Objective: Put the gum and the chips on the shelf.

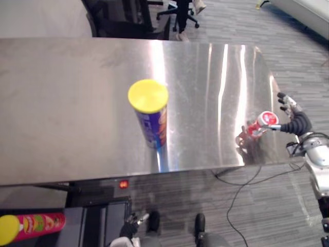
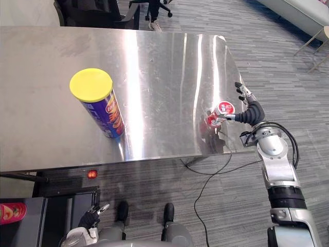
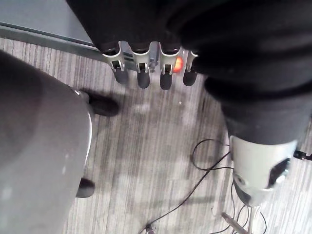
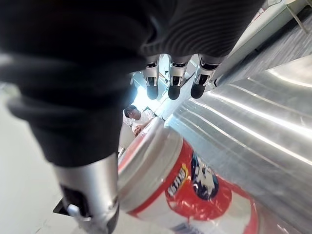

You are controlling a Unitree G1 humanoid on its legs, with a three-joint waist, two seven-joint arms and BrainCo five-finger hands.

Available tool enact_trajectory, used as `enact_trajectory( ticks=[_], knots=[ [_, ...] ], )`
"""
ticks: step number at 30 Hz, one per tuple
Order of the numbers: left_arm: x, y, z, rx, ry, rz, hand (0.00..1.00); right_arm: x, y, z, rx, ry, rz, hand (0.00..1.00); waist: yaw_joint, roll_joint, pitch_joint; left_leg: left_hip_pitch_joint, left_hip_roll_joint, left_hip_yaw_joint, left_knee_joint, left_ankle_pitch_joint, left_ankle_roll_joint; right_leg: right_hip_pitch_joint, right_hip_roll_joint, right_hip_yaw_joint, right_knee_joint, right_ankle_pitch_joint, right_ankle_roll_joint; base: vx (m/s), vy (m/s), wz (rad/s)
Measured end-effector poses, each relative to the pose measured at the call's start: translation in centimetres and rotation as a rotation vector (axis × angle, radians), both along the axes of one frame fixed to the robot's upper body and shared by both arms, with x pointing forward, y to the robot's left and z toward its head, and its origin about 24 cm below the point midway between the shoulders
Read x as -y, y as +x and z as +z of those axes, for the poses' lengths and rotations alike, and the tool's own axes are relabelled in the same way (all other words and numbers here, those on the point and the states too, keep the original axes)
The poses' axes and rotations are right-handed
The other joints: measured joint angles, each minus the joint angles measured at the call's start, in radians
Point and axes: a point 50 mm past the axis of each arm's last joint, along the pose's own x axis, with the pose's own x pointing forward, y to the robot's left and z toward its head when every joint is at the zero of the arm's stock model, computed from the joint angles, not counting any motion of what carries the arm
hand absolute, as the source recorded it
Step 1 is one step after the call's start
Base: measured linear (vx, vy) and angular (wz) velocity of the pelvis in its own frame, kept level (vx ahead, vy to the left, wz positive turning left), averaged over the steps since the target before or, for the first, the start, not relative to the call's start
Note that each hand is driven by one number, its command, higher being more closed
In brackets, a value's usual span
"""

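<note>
2 task items are not on any shelf yet. Nearest me, my left hand (image 1: pixel 131 225) hangs low under the table's front edge, fingers (image 3: pixel 143 73) relaxed and straight, holding nothing; I judge it is parked out of the way. Beside it, at lower left, a red chips tube with a yellow lid (image 1: pixel 32 225) stands upright on a dark low unit (image 1: pixel 90 221). That could be the shelf, but I cannot tell.

Up on the brushed steel table (image 1: pixel 61 128), the small red-and-white gum tub (image 1: pixel 264 122) sits close to the right edge, near the front corner. My right hand (image 2: pixel 251 110) comes in over that right edge. Its fingers (image 4: pixel 170 85) are straight above the tub and its thumb is just beside the tub, not closed round it. This looks like a grasp being set up from the side. The risk is that the tub has little table left toward the edge, so a nudge outward could drop it. There is free steel on its inner side.

Further in, the tall blue chips can with a yellow lid (image 1: pixel 151 116) stands upright mid-table, well apart from the gum, with bare steel all round it. That leaves easy room for a side grasp.

Beyond the far edge are black office chairs (image 1: pixel 128 20) and a person's legs (image 1: pixel 182 18).
</note>
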Motion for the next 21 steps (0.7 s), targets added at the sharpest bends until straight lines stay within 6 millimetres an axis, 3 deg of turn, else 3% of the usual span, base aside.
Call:
enact_trajectory(
  ticks=[6, 21],
  knots=[
    [-0.1, 0.7, 0.2, 0.018, 0.003, -0.004, 0.00, -0.6, 0.1, -0.6, -0.012, 0.030, 0.023, 0.00, 0.015, -0.008, 0.025, -0.003, 0.002, -0.001, 0.009, -0.002, -0.003, 0.000, 0.002, -0.002, 0.005, -0.001, -0.002, 0.00, 0.000, 0.00],
    [-0.3, 1.7, 0.6, 0.050, 0.010, 0.008, 0.00, -1.4, 0.0, -0.1, 0.031, 0.049, 0.039, 0.00, 0.017, -0.013, 0.062, -0.053, 0.007, -0.007, 0.034, -0.005, -0.006, -0.040, 0.006, -0.009, 0.014, -0.001, -0.002, 0.00, -0.003, 0.02]
  ],
)
